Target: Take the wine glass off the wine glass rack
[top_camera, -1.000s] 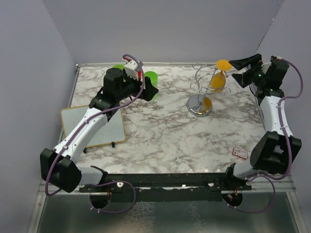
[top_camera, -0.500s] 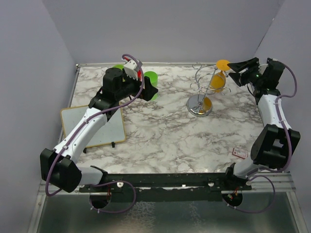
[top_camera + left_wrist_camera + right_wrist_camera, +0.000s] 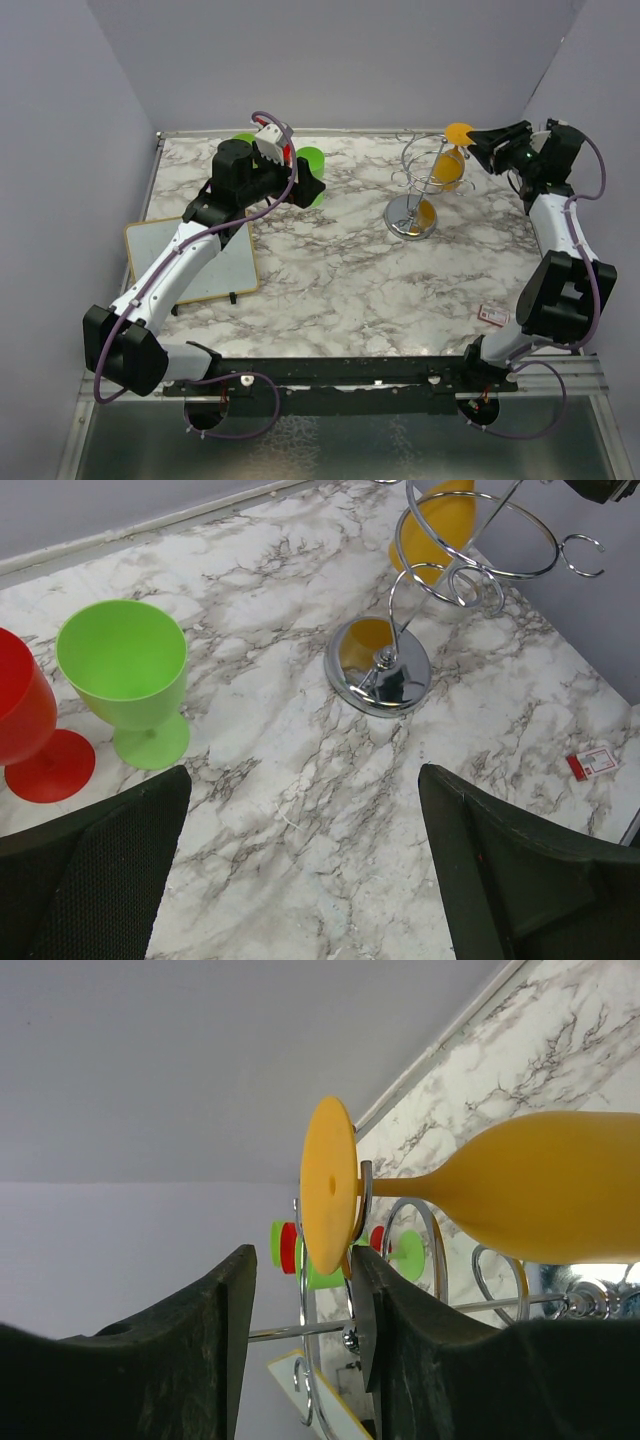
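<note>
The orange wine glass (image 3: 449, 170) hangs upside down from the silver wine glass rack (image 3: 410, 225) at the back right. My right gripper (image 3: 479, 140) reaches in from the right at the level of the glass's foot (image 3: 328, 1180). In the right wrist view the lower edge of that round foot dips between the two fingers of the right gripper (image 3: 302, 1260). The right-hand finger (image 3: 375, 1290) lies close against it and a gap shows at the left-hand one. My left gripper (image 3: 300, 860) hovers wide open over bare marble, left of the rack base (image 3: 380, 670), holding nothing.
A green goblet (image 3: 125, 670) and a red one (image 3: 25, 720) stand upright at the back, left of the rack. A white board (image 3: 195, 260) lies at the table's left edge. A small red card (image 3: 494, 315) lies near the front right. Grey walls close in on three sides.
My right gripper has moved left toward the rack until the glass's foot is between its fingers, and the fingers have narrowed. The left arm has not moved.
</note>
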Controlling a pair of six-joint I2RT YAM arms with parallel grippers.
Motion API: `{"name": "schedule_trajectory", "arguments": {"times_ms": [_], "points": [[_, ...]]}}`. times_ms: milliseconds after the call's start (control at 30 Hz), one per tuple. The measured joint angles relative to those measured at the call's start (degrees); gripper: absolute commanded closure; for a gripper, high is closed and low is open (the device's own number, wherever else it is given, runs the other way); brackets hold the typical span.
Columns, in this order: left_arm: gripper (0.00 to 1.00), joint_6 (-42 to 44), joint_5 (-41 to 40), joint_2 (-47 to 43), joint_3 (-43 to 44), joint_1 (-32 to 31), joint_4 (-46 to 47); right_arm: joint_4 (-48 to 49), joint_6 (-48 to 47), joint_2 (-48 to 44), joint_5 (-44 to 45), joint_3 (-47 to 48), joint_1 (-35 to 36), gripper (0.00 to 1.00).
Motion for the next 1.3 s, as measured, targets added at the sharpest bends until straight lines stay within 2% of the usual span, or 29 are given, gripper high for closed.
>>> {"name": "schedule_trajectory", "arguments": {"times_ms": [533, 1300], "points": [[0.01, -0.02, 0.0, 0.28, 0.0, 0.11, 0.0, 3.87, 3.72, 1.84, -1.42, -2.45, 0.0, 0.69], [0.01, -0.22, 0.0, 0.28, 0.0, 0.15, 0.0, 4.85, 4.79, 1.36, -1.84, -2.45, 0.0, 0.7]]}}
